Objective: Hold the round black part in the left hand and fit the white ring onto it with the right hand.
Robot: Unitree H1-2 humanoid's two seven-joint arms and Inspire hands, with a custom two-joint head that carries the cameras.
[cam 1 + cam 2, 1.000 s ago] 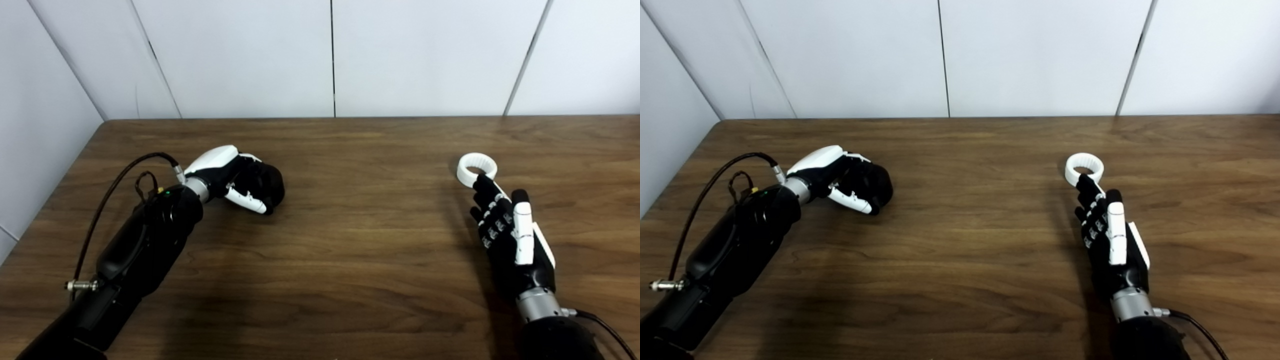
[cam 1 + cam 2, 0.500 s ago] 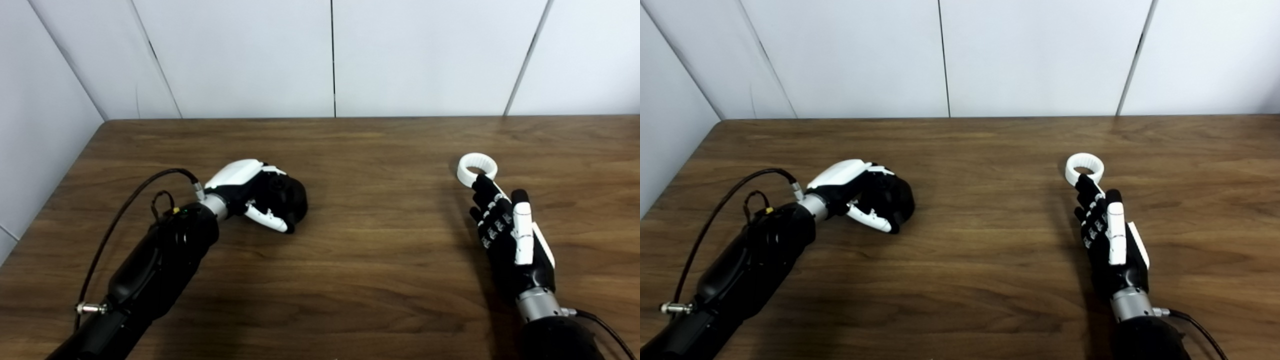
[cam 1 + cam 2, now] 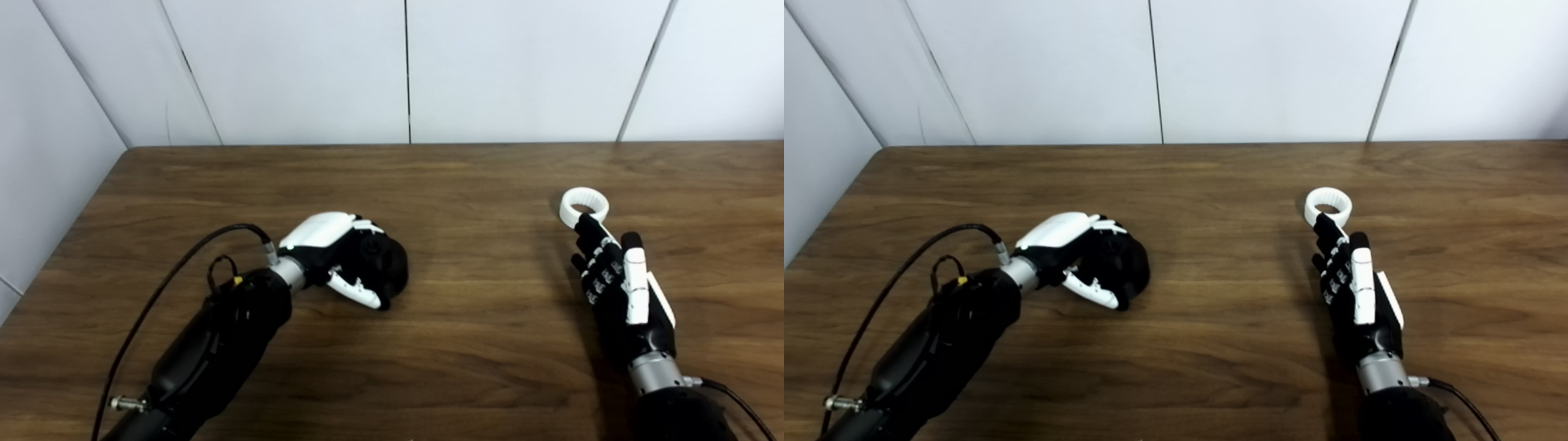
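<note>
My left hand (image 3: pixel 343 257) is shut on the round black part (image 3: pixel 387 267), its fingers wrapped over it, low above the wooden table (image 3: pixel 465 318) left of centre. The part is mostly hidden by the fingers. The white ring (image 3: pixel 584 207) lies flat on the table at the right. My right hand (image 3: pixel 621 288) is open with its fingers stretched out, just in front of the ring; its fingertips (image 3: pixel 585 223) overlap the ring's near edge. The same scene shows in the right eye view, with the ring (image 3: pixel 1328 205) and the right hand (image 3: pixel 1356 294).
A black cable (image 3: pixel 177 269) loops off my left wrist over the table. White wall panels (image 3: pixel 404 67) stand along the table's far edge and a wall (image 3: pixel 37 147) along its left side.
My left hand has carried the black part to the right and nearer to me. My right hand has shifted slightly left at the ring. The ring has not moved.
</note>
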